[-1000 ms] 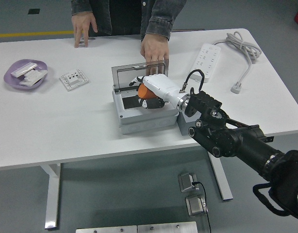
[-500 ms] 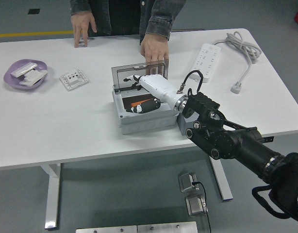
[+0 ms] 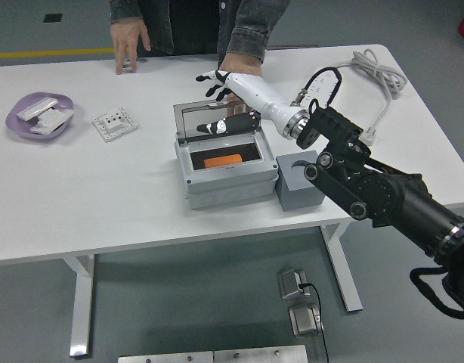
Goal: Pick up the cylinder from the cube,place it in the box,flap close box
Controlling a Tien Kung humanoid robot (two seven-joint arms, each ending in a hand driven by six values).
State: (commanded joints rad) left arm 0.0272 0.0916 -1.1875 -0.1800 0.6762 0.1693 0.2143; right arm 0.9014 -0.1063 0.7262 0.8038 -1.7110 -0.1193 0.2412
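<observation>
The robot's right hand [image 3: 217,78], white-shelled with black fingertips, has lifted out of the grey plastic junction box [image 3: 226,170] and now hovers above and behind the box's upright transparent lid [image 3: 217,121]. Its fingers are spread and hold nothing. A second ago that hand was down inside the box with the orange cylinder in its grasp; the orange cylinder [image 3: 223,161] now lies alone on the dark floor of the box. The placing step therefore looks finished, and the hand's new position behind the lid suggests the flap-closing step is next: the lid stands open, so the box is not yet shut.

The grey cube [image 3: 300,180] sits just beside the box's right wall, its curved top recess bare.

By count: 1 cylinder, 1 cube, 1 box with 1 lid, and 1 robot hand in view; the left arm does not show. A person at the far side has 2 hands on the white table [image 3: 103,197], one [image 3: 128,41] well to the left, the other [image 3: 239,68] directly behind the lid, close to the robot's fingers.
</observation>
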